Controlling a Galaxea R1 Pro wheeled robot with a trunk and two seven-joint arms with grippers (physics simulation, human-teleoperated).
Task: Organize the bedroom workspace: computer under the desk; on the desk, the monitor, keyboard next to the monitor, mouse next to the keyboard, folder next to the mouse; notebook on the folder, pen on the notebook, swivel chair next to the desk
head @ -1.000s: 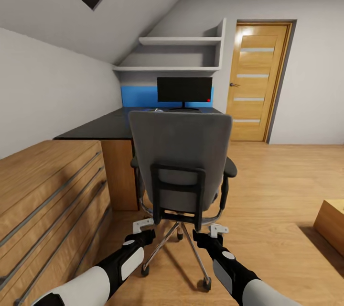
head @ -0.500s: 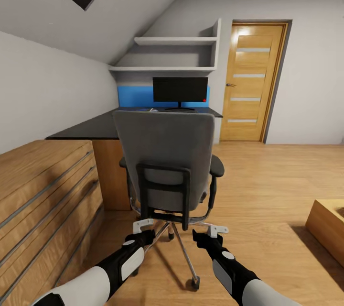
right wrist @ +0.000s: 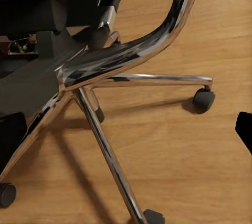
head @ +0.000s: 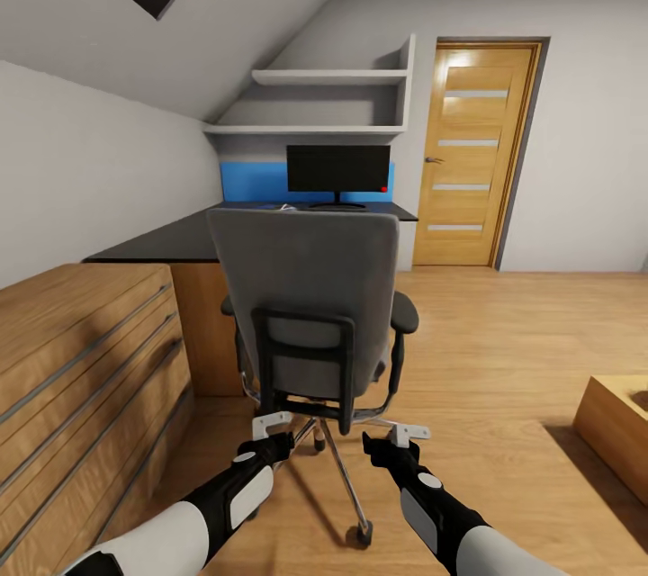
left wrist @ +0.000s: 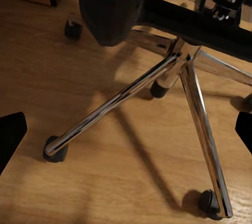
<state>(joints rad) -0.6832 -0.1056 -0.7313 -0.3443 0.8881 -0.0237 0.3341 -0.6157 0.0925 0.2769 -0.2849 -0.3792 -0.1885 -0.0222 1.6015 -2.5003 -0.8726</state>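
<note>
Both jaws stand wide and empty: left gripper (head: 281,438) and right gripper (head: 385,444) hover behind the chair (head: 310,306), facing the desk (head: 180,238) and monitor (head: 338,169).

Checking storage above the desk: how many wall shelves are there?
2. The upper shelf and the lower shelf sit one above the other, over the monitor and left of the door.

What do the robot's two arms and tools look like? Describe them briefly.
Both arms have glossy white upper shells, then black forearms with a pale grey oval panel on each. The left tool and right tool are black, each topped by a small white bracket.
</note>
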